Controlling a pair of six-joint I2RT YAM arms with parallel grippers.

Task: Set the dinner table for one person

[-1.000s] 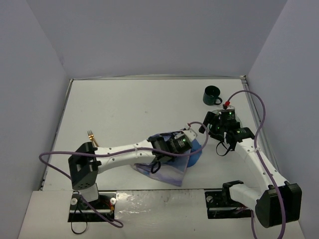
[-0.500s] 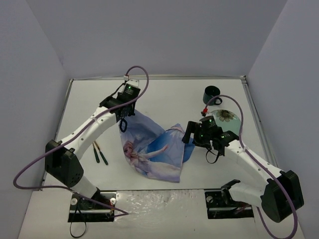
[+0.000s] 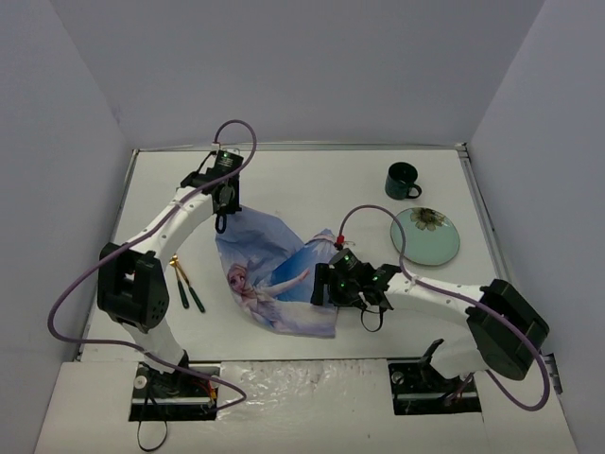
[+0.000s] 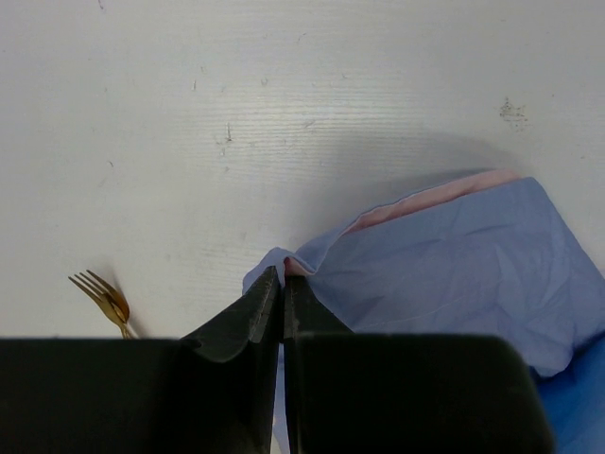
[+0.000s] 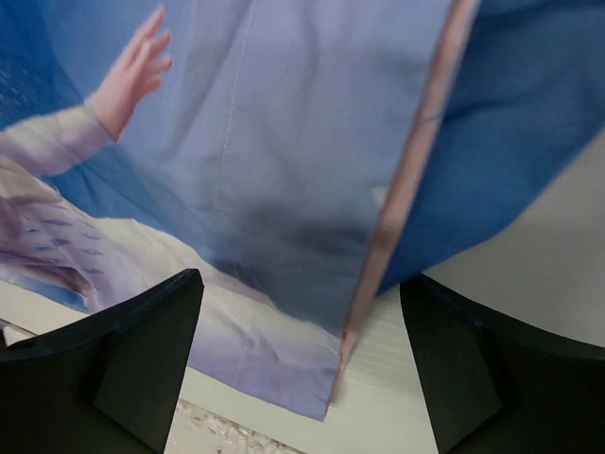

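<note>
The blue printed cloth (image 3: pixel 279 274) lies partly spread on the white dinner table (image 3: pixel 312 184), its far left corner lifted. My left gripper (image 3: pixel 225 203) is shut on that corner; in the left wrist view the jaws (image 4: pixel 282 276) pinch the pink-edged hem of the cloth (image 4: pixel 454 255). My right gripper (image 3: pixel 328 288) is open and hovers over the cloth's near right part. In the right wrist view it (image 5: pixel 302 359) straddles the cloth's (image 5: pixel 284 142) pink hem and near corner, holding nothing.
A dark green cup (image 3: pixel 402 180) stands at the back right. A pale green flowered plate (image 3: pixel 425 236) lies right of the cloth. A gold fork (image 3: pixel 178 274) and another dark-handled utensil (image 3: pixel 195 297) lie left of the cloth; the fork's tines show in the left wrist view (image 4: pixel 104 295).
My left gripper has pulled the cloth corner from the middle out to the far left, spreading the cloth. My right gripper has moved left and nearer, over the cloth's near right part.
</note>
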